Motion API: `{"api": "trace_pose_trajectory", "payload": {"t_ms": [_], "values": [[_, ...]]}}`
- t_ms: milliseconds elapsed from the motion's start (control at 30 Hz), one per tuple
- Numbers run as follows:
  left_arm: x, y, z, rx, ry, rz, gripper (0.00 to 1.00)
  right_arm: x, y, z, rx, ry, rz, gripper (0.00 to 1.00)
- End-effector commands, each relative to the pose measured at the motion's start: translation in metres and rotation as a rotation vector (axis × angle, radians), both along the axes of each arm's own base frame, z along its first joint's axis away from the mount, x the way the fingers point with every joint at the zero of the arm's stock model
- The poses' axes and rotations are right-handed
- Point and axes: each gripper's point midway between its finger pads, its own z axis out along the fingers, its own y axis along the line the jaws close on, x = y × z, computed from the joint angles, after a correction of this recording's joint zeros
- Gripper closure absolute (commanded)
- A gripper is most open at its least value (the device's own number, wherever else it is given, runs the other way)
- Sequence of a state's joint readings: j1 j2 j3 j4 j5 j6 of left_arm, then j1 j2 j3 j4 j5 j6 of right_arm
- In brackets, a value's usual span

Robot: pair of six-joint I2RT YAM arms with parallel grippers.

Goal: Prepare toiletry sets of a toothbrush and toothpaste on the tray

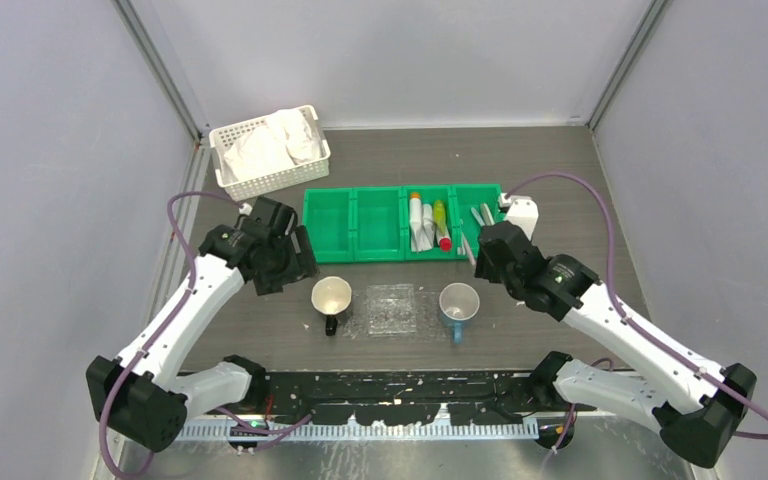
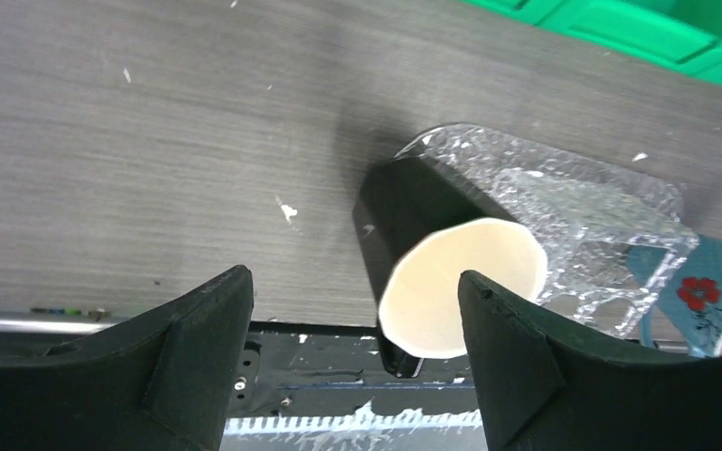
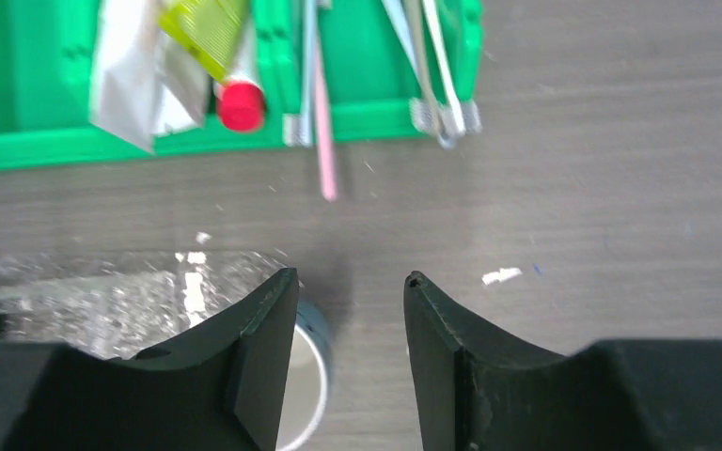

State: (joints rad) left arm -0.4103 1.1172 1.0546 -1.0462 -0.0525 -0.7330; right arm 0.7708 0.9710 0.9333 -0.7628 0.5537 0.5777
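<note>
Your left gripper and right gripper are hanging open over a wood-grain table (white flecks scattered) between pale grey walls, the tray sitting near its front edge.

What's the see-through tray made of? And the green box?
The tray looks like clear plastic, bumpy and glittery where light hits. The green bin looks like hard, smooth plastic: one even bright color, molded walls.

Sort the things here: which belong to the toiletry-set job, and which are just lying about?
Job: clear tray; black mug; blue mug; toothpaste tubes and toothbrushes in the green bin; pink toothbrush poking over its edge.
Lying about: white basket of cloths.
</note>
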Motion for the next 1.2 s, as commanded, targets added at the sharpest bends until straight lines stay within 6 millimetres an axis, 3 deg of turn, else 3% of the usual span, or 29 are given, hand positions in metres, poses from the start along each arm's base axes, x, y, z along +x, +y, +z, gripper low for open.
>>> {"api": "trace_pose_trajectory", "payload": {"t_ms": [0, 267, 467, 667, 900, 1167], "values": [[-0.019, 0.009, -0.015, 0.008, 0.069, 0.092, 0.21, -0.023, -0.021, -0.027, -0.031, 0.122, -0.066, 0.5], [-0.032, 0.013, -0.031, 0.012, 0.105, 0.099, 0.23, -0.031, -0.015, -0.05, 0.014, 0.182, -0.085, 0.49], [-0.029, 0.006, -0.036, -0.015, 0.103, 0.091, 0.23, -0.036, -0.007, -0.062, 0.074, 0.202, -0.074, 0.52], [-0.024, 0.001, -0.037, -0.02, 0.099, 0.079, 0.24, -0.039, -0.004, -0.057, 0.117, 0.184, -0.06, 0.54], [-0.023, -0.002, -0.041, -0.017, 0.108, 0.07, 0.24, -0.039, -0.007, -0.032, 0.14, 0.134, -0.05, 0.54], [-0.022, -0.006, -0.042, -0.019, 0.11, 0.063, 0.27, -0.046, 0.008, -0.055, 0.137, 0.209, -0.007, 0.54]]}}
